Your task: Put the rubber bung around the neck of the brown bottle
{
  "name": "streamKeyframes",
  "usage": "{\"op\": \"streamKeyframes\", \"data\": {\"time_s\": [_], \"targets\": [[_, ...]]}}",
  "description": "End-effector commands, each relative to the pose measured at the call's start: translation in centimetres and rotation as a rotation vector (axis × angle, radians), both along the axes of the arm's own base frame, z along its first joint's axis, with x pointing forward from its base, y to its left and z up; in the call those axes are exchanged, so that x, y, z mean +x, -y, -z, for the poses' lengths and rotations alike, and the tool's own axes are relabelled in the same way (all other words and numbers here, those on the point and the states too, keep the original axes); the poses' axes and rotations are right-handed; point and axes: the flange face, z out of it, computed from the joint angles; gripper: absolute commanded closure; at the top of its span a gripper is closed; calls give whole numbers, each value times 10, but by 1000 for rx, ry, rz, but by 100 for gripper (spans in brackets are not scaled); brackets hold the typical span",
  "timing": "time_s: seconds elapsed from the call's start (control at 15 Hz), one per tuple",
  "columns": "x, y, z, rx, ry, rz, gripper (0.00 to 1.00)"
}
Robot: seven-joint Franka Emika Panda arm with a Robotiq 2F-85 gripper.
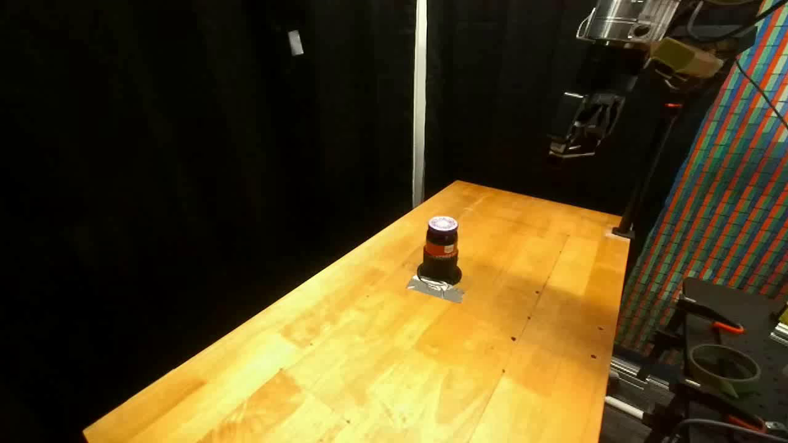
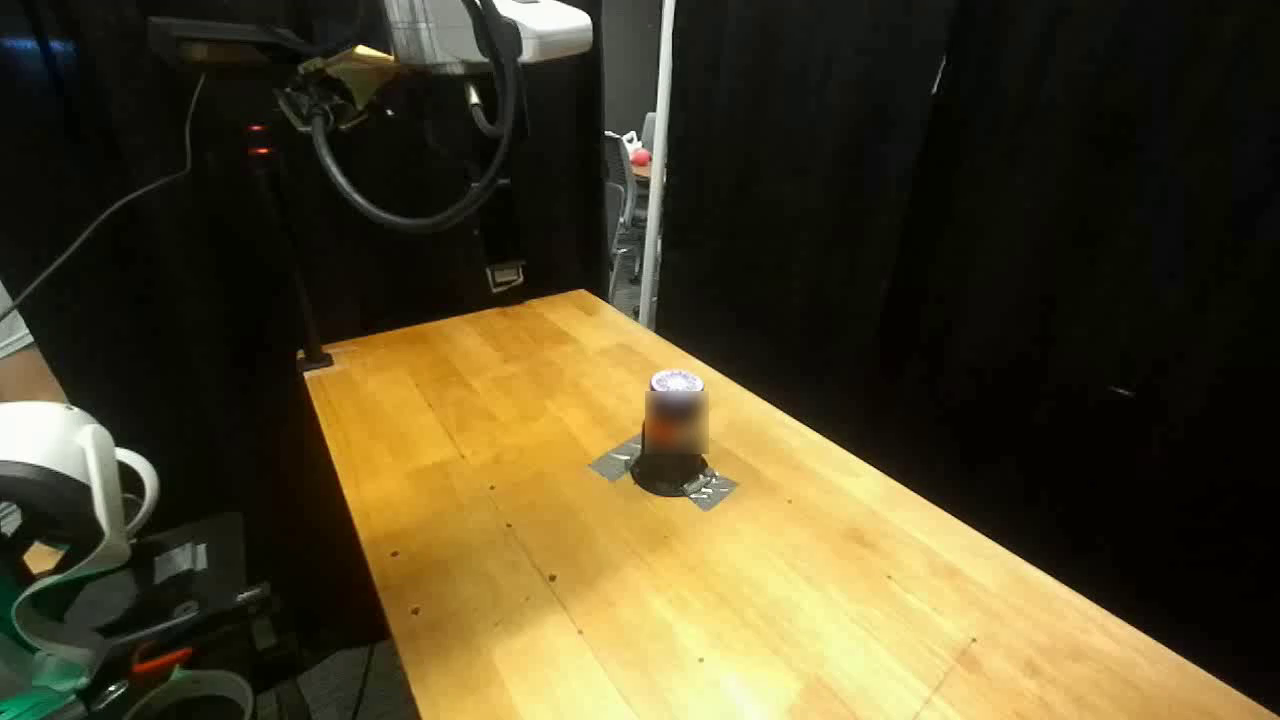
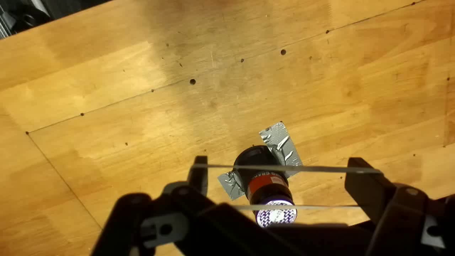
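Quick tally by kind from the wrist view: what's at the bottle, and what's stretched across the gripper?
Brown bottle: 1
Black base under it: 1
Silver tape strips: 2
Rubber band strands across the gripper: 2 (one loop or two pieces, I can't tell)
Total: 6

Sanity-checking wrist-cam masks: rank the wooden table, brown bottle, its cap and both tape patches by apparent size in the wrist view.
1. Wooden table
2. Brown bottle
3. Upper tape patch and cap: too close to rank; the cap also looks nearer the camera
4. Lower tape patch
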Motion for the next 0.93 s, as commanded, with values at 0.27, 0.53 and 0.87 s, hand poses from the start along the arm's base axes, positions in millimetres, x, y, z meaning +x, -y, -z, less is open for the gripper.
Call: {"op": "streamKeyframes", "data": {"time_s": [0.27,0.53,0.87], "targets": [[17,-7,-7,-24,-52,-33,0],[68,-20,9,-152,-229,-123,0],[147,-31,45,-300,-252,-316,0]]}}
